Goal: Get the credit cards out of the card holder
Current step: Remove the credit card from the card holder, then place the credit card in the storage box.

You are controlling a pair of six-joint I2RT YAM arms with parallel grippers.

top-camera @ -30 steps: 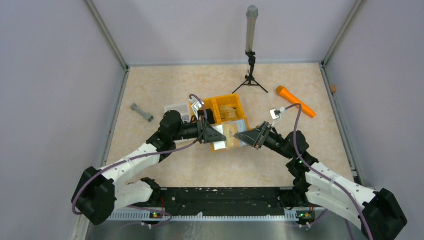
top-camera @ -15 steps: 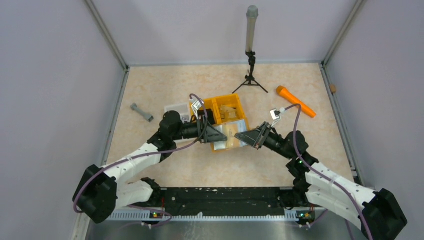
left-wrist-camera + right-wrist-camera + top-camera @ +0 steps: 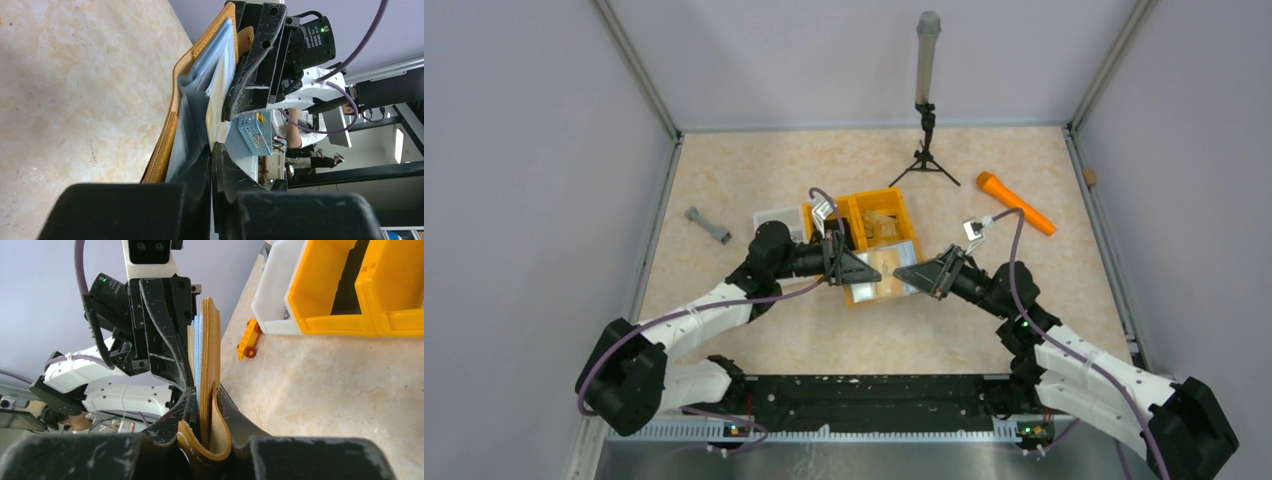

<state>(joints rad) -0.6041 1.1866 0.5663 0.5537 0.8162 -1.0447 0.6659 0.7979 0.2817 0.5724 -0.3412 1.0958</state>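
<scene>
Two arms reach inward from the near edge of the table [image 3: 754, 335] and meet over its middle, gripper facing gripper. The right gripper [image 3: 206, 390] is clamped on the edge of the card holder [image 3: 212, 352] and its closing strap – a tan strip bent into a U between its fingers – and holds it on edge, raised off the tabletop. The left gripper [image 3: 212, 150] faces it with its fingers pressed almost together on the thin edge of the credit cards [image 3: 220, 60], cream-coloured between the pale blue-grey plastic sleeves of the opened holder; how many cards are pinched cannot be told. In the top view the holder and cards show as a tan and silvery patch bridging the two grippers. Just beyond them stand the orange bins [image 3: 894, 203], with a white bin [image 3: 774, 213] touching their left side, and the right wrist view shows a small orange and red toy piece [image 3: 249, 340] on the table by the white bin. Farther left lies a grey dumbbell-shaped piece [image 3: 708, 225], and to the right rear an orange stick [image 3: 1016, 203]. Farthest back stands a black tripod [image 3: 924, 155] carrying an upright grey tube.
</scene>
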